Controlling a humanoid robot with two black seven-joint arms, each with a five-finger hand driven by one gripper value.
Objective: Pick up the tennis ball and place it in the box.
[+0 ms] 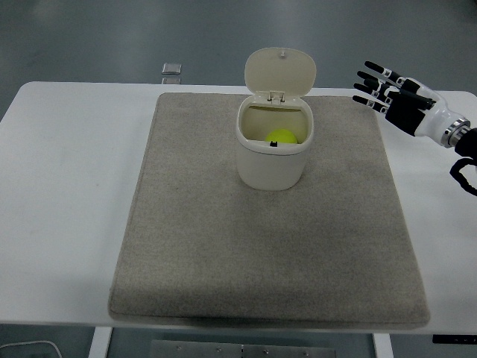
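A yellow-green tennis ball [282, 136] lies inside the cream box [272, 164], which stands on the grey mat [268, 246] with its hinged lid [280, 71] raised at the back. My right hand [387, 92] is open with fingers spread, empty, hovering above the mat's far right corner, to the right of the box and apart from it. The left arm is out of view.
A small grey square object [171, 68] lies off the white table [67, 194], just beyond its far edge, behind the mat's far left corner. The table's far edge runs behind the box. Bare table lies left and right of the mat.
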